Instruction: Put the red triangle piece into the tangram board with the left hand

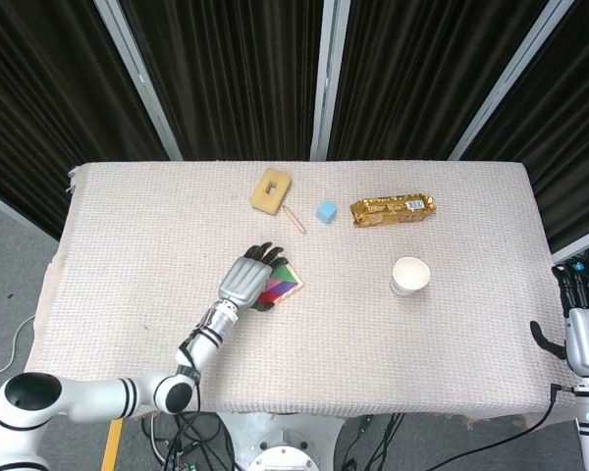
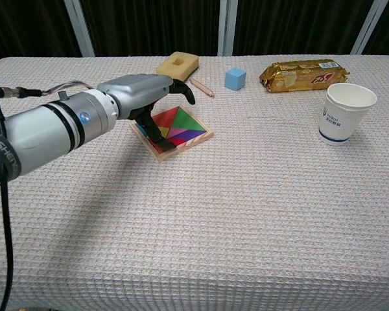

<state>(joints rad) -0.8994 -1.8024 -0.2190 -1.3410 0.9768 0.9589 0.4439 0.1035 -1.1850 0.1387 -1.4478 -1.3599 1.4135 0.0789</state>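
The left hand [image 2: 142,97] hovers over the near-left part of the tangram board [image 2: 193,137], fingers curled downward with dark tips touching the pieces. The red triangle piece [image 2: 163,119] lies in the board beside them; it is not pinched

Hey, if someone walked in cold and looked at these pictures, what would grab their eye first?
Probably the left hand hovering over the colourful tangram board near the middle of the table. After that, the shiny gold snack packet at the far side and the white paper cup just in front of it, off to the right.
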